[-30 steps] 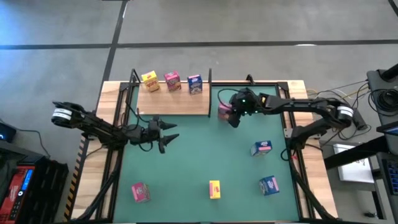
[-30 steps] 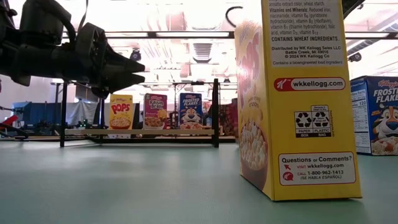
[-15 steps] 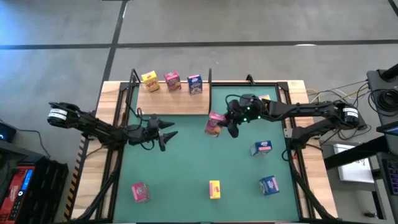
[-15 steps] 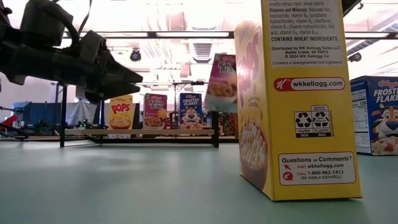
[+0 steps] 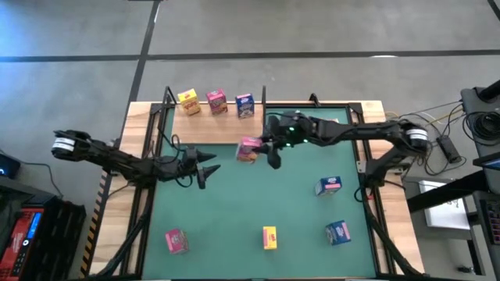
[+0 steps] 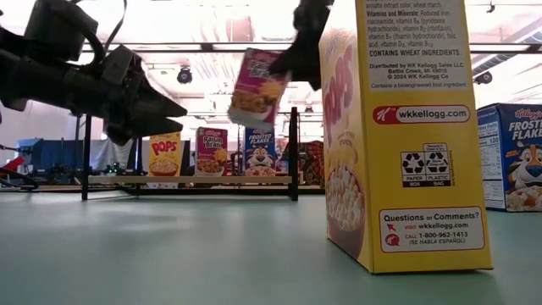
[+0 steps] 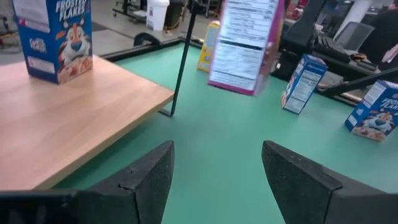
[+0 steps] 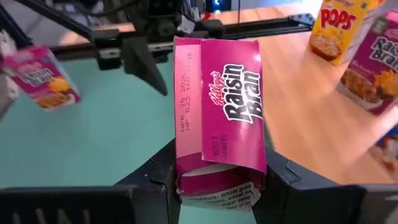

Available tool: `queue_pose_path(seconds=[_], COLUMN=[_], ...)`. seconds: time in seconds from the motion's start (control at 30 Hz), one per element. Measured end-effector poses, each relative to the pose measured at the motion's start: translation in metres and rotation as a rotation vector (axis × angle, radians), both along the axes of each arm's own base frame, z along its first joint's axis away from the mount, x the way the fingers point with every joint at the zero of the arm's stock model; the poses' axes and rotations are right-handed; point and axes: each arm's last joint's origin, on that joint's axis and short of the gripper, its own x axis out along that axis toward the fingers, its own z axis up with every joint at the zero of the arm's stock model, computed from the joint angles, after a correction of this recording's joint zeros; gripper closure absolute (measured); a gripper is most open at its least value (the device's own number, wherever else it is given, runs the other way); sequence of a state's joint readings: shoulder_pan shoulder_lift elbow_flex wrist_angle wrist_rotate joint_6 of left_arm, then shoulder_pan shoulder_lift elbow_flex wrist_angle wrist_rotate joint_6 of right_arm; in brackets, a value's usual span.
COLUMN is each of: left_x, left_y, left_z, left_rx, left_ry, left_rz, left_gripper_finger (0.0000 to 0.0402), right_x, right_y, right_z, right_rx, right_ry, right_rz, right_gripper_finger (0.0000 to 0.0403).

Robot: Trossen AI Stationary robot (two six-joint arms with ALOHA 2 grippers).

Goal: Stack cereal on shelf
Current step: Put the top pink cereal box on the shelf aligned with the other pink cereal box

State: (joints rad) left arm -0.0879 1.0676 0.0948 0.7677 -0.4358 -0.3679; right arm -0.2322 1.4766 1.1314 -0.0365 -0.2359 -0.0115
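My right gripper (image 5: 266, 150) is shut on a pink Raisin Bran cereal box (image 5: 248, 149), held in the air over the near right corner of the shelf (image 5: 215, 129). The shelf is a pale wooden board with black uprights. A yellow (image 5: 187, 101), a pink (image 5: 216, 101) and a blue box (image 5: 244, 104) stand upright on it along its far edge. My left gripper (image 5: 205, 165) hovers open over the green mat just in front of the shelf and points at the held box (image 7: 245, 43). My right gripper pinches the pink box between its two fingers (image 8: 155, 177) on two opposite sides, near one end (image 8: 217, 186). The fingers come from the table's right, slanting slightly down. The box is lifted clear of mat and shelf and tilted (image 6: 256, 87).
More cereal boxes stand on the mat: pink (image 5: 176, 240) near left, yellow (image 5: 269, 237) near centre, blue (image 5: 337, 232) near right, and another blue and white one (image 5: 329, 186) at mid right. The yellow box (image 6: 398, 135) fills the low view's foreground.
My right gripper has carried the pink box from beside the shelf's right end toward the table's left and up. The box has gone from low by the mat to well clear of it and has tilted. The gripper has stayed shut on it.
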Motion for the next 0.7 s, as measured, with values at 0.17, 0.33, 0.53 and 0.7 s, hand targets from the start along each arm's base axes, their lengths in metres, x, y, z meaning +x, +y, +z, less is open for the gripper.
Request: queue_pose_path(seconds=[0.17, 0.33, 0.53, 0.7], left_x=[-0.001, -0.001, -0.001, -0.001], left_y=[0.000, 0.000, 0.000, 0.000], left_z=[-0.001, -0.001, -0.001, -0.002], left_rx=[-0.021, -0.030, -0.030, -0.026], left_ry=[0.012, 0.011, 0.011, 0.017], left_rz=[0.005, 0.007, 0.007, 0.006], left_gripper_finger=[0.0174, 0.0174, 0.0174, 0.0174], right_x=[0.029, 0.050, 0.070, 0.084], right_y=[-0.017, -0.035, -0.062, -0.080], right_z=[0.003, -0.003, -0.015, -0.026], right_rx=[-0.077, -0.140, -0.180, -0.198], right_ry=[0.048, 0.047, 0.034, 0.048], right_rz=[0.020, 0.022, -0.006, -0.023], right_gripper_finger=[0.0275, 0.0275, 0.0275, 0.0275])
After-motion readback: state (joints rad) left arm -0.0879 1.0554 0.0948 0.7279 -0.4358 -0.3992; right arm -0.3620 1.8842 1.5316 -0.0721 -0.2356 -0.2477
